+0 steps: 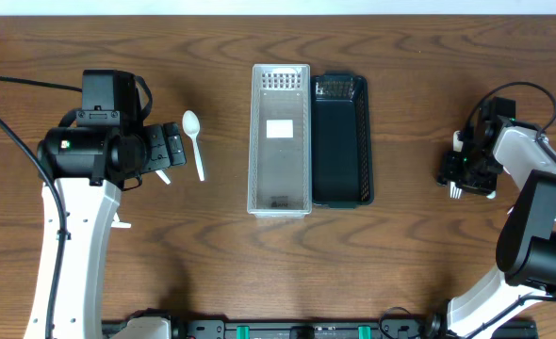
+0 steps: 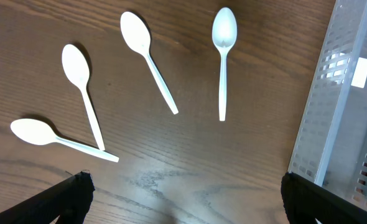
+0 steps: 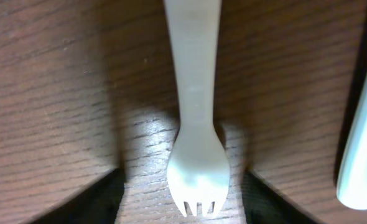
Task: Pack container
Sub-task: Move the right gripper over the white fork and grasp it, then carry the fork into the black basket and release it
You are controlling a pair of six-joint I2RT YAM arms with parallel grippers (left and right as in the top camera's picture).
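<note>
Fingers [image 2: 74,199] of the left gripper [image 2: 186,182] stood spread wide apart, grasping nothing, above the brown wooden table [image 2: 171,168]. Just beyond them we saw four white plastic spoons [image 2: 222,56] lying loose on the wood. Three had their bowls pointing away from the wrist camera, while the fourth lay crosswise with its handle touching the handle end of its neighbour. From overhead we found the long clear perforated plastic tray [image 1: 280,138] in the middle of the table, lying lengthwise and touching the black plastic container [image 1: 342,141] on the side nearer the right arm; the spoons lay near the tray on its other side. Well apart from both, close to the table's far right edge, the right gripper [image 3: 183,177] was lowered over a white plastic fork [image 3: 195,118] that lay flat with its tines toward the wrist camera. Its fingers [image 3: 93,199] were parted, one on each side of the fork's head with bare wood showing between, so we judged the fork unclamped. A pale utensil [image 3: 361,149] lay beside it at the edge of that view; we could not tell what kind.
</note>
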